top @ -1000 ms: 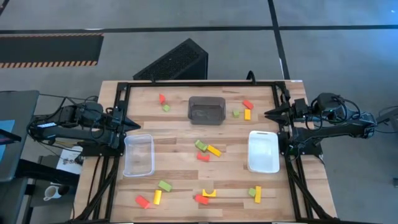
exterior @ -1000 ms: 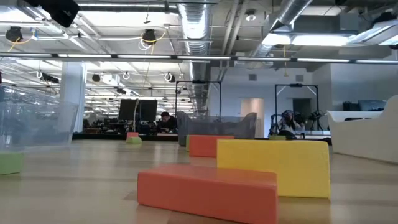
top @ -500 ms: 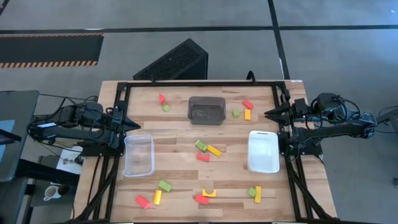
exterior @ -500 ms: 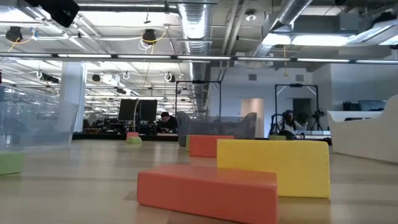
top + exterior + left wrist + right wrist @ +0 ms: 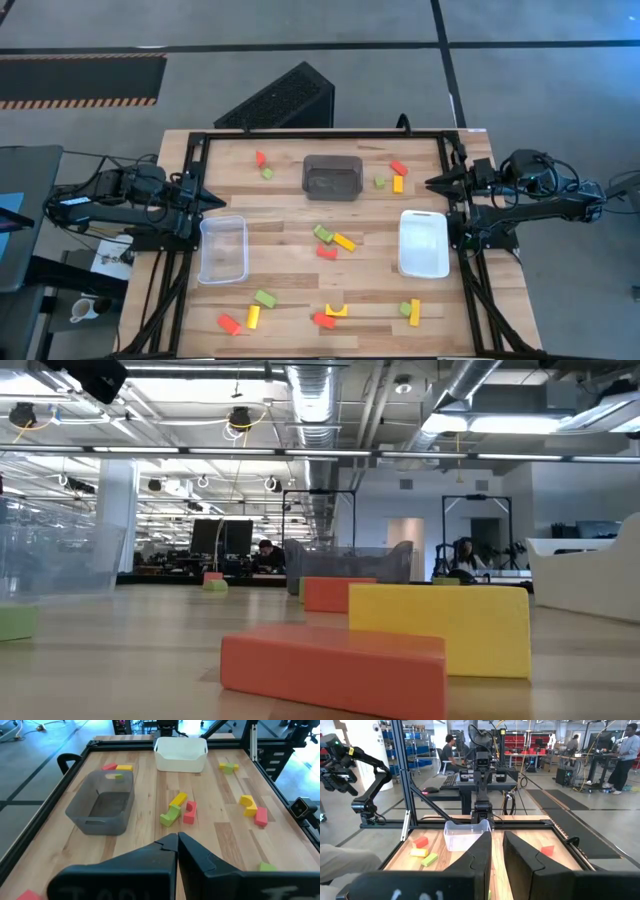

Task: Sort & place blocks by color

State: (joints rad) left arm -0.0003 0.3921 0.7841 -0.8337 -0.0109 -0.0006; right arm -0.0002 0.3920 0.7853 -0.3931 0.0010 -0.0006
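The wooden table [image 5: 290, 290] carried everything, and places below are given from the dark grey bin [image 5: 332, 176] at its back middle. The left gripper [image 5: 212, 197] sat at the table's left edge, level with that bin, its fingers pressed together at the tips, holding and touching nothing. The right gripper [image 5: 437, 183] sat at the right edge, fingers close with only a thin slit between them, likewise empty.

There were three bins: the dark grey one, a clear bin [image 5: 222, 250] forward and left of it, and a white bin [image 5: 424, 242] forward and right of it. All three looked empty.

About fifteen blocks lay loose on the wood, none in a bin. Left of the grey bin lay a red block [image 5: 260, 158] with a green one [image 5: 267, 173] just beside it. Right of it lay a green block [image 5: 380, 182], a red one [image 5: 398, 167] and a yellow one [image 5: 398, 184]. Just in front sat a cluster of three: green [image 5: 322, 233], yellow [image 5: 344, 241], red [image 5: 326, 252]. Far forward, along the near edge, lay seven more: red [image 5: 230, 324], yellow [image 5: 253, 316], green [image 5: 265, 298], red [image 5: 325, 321], a yellow arch [image 5: 336, 311], green [image 5: 406, 309] and yellow [image 5: 415, 312].
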